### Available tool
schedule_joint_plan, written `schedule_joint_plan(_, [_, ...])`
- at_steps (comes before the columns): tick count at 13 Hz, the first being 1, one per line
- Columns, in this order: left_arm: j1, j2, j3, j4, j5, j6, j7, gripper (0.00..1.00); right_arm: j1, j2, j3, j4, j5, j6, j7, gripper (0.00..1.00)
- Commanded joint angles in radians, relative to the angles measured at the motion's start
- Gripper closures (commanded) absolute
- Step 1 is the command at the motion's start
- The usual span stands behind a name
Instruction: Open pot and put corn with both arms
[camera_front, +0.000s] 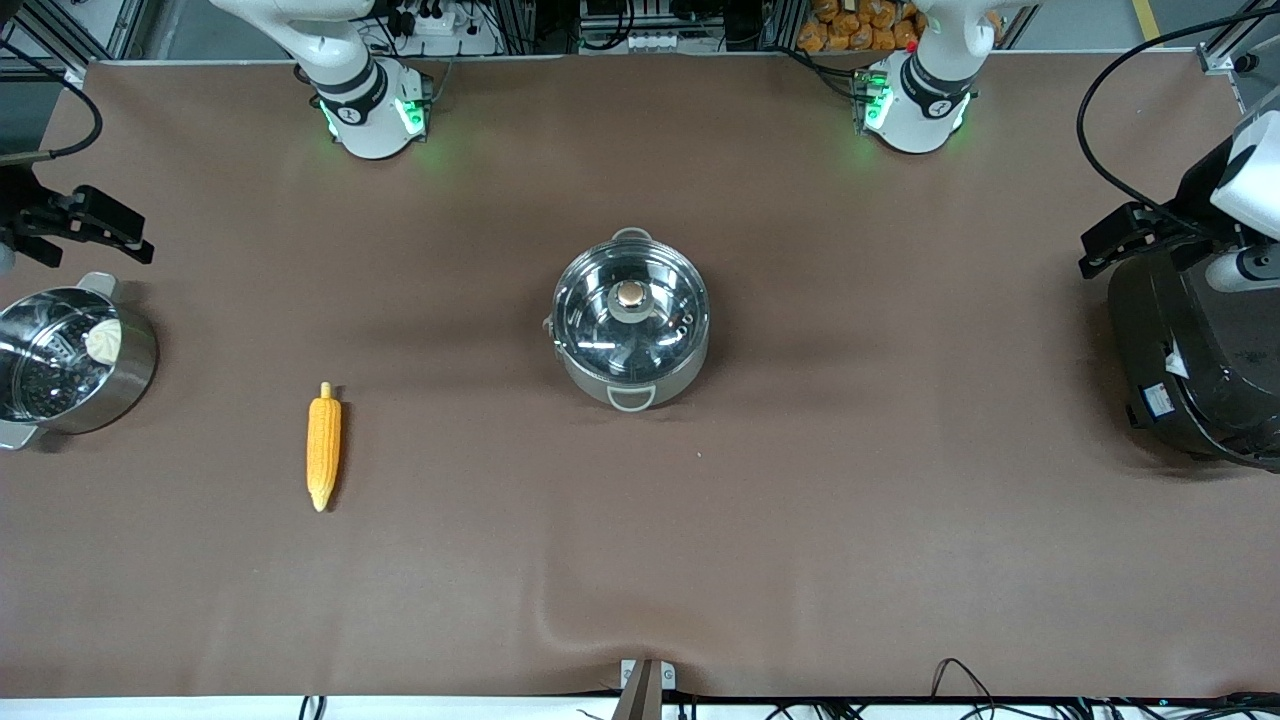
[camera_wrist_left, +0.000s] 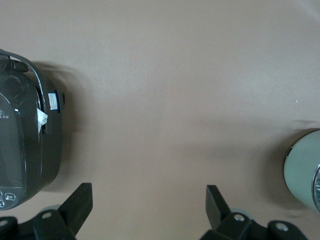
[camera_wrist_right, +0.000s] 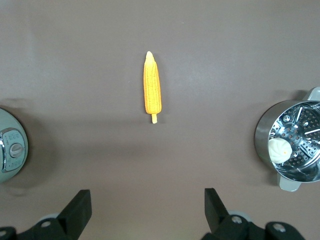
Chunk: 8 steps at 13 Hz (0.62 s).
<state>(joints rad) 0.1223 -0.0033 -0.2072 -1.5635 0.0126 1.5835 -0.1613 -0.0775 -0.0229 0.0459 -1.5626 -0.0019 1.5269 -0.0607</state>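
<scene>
On the brown table (camera_front: 800, 500), the corn (camera_front: 323, 446) points its tip toward the front camera.

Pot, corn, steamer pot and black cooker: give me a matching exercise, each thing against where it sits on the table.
Things:
1. pot
2. corn
3. steamer pot
4. black cooker

Places:
A. at the left arm's end of the table
B. mid-table, glass lid on
C. at the right arm's end, white bun inside
D. flat on the table, nearer the front camera than the pot

Pairs: 1-B, 2-D, 3-C, 4-A
</scene>
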Motion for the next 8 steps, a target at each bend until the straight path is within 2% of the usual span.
schedule_joint_plan(1, [-0.004,0.006,0.003,0.022,-0.011,-0.020,0.023,0.00,-0.015,0.000,0.011,0.004,0.020,-0.008,0.009,0.00])
schedule_joint_plan(4, [-0.009,0.008,-0.003,0.023,-0.010,-0.020,0.023,0.00,-0.015,0.001,0.009,0.003,0.020,-0.008,0.009,0.00])
schedule_joint_plan(8, [-0.036,0.039,-0.044,0.022,-0.003,-0.016,0.016,0.00,-0.018,0.003,0.011,-0.005,0.020,-0.008,0.009,0.00])
